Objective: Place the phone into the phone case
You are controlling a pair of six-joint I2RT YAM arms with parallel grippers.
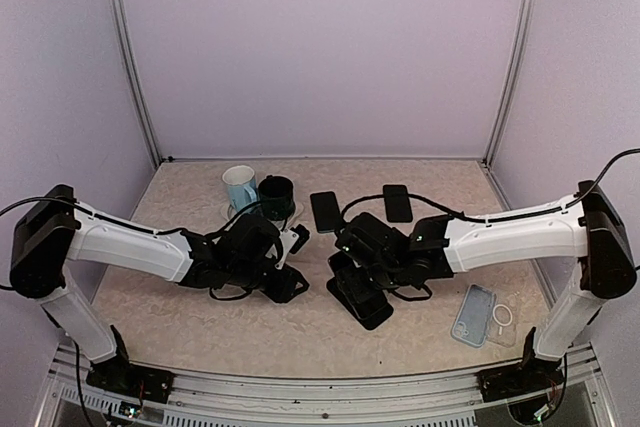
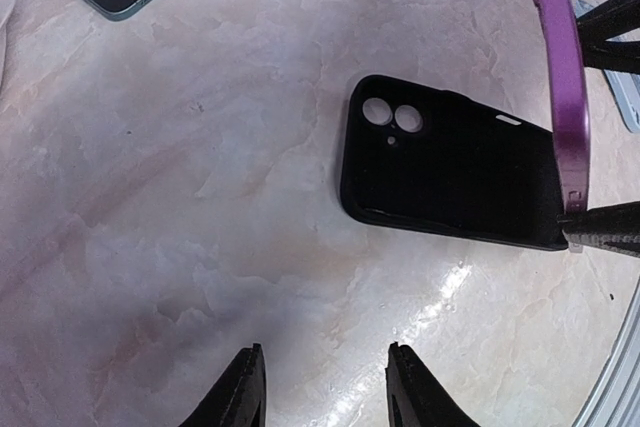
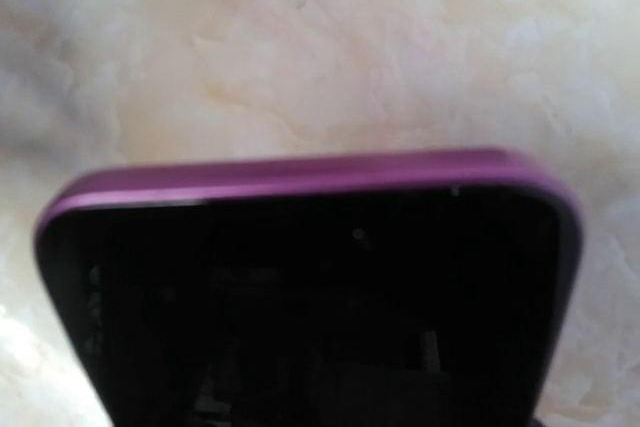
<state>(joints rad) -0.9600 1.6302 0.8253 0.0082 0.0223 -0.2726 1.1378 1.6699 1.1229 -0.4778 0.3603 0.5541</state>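
Phone-wise, your right gripper pinches the purple phone on edge at the black case's end; your left gripper hangs spread, empty.

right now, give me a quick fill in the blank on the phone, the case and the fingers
1. The right fingers grip a phone whose frame is ___.
2. The case lying flat next to that phone is ___ in colour.
3. The left fingers stand apart and hold ___.
4. At the back of the table stand ___ cups.

Missing words: purple; black; nothing; two
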